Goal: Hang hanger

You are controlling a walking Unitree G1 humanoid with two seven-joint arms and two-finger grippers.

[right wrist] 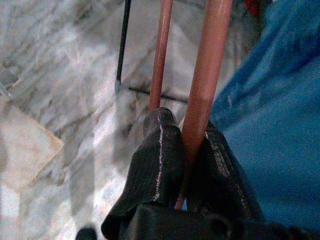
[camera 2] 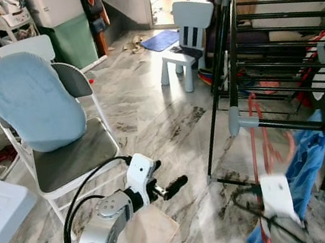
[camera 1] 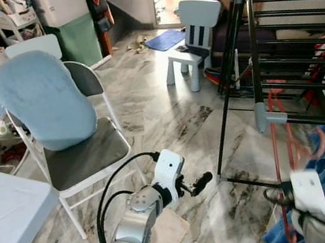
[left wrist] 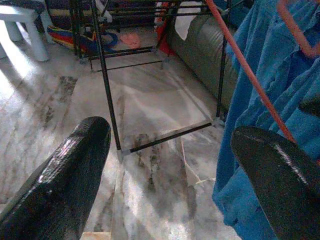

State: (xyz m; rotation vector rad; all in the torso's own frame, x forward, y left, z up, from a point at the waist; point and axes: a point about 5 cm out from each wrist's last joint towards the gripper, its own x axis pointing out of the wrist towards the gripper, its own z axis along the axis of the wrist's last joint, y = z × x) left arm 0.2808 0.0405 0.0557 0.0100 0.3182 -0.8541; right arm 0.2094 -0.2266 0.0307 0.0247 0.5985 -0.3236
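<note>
- Two fingers of the right pincer (right wrist: 187,150) clench the red hanger (right wrist: 207,65), held up by the drying rack (camera 1: 297,28) for hooking over a rail.
- Left pincer (left wrist: 175,165) hangs released, clear of the rack.

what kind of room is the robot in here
Most likely a lived-in family home, in a laundry-drying corner. A black drying rack stands on the marble floor, the right gripper is shut on a red hanger, and a child's chair sits near an open doorway.
</note>
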